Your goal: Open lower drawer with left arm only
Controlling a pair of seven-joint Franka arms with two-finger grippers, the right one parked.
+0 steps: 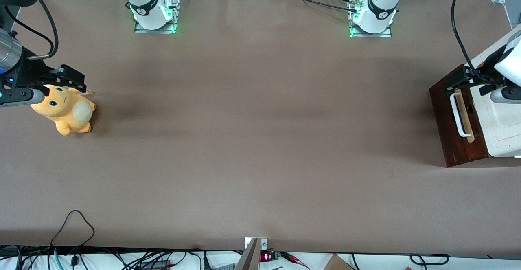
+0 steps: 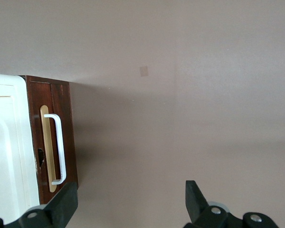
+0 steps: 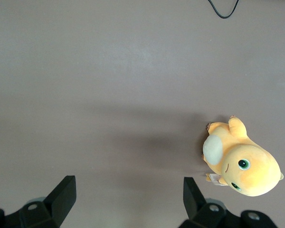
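Note:
The lower drawer [image 1: 456,133] shows its dark reddish-brown front and white loop handle [image 1: 458,115] at the working arm's end of the table, under the white cabinet top [image 1: 502,131]. The front looks flush with the cabinet. My left arm's gripper [image 1: 455,84] hovers above the handle's end farther from the front camera. In the left wrist view the gripper [image 2: 130,202] is open over bare table in front of the drawer [image 2: 61,102]. One of its fingers [image 2: 64,202] is close to the end of the handle [image 2: 58,147]. Nothing is between the fingers.
An orange plush toy [image 1: 65,113] lies toward the parked arm's end of the table. A black cable loop [image 1: 75,221] lies near the table edge closest to the front camera. A small tape patch [image 2: 144,71] marks the table in front of the drawer.

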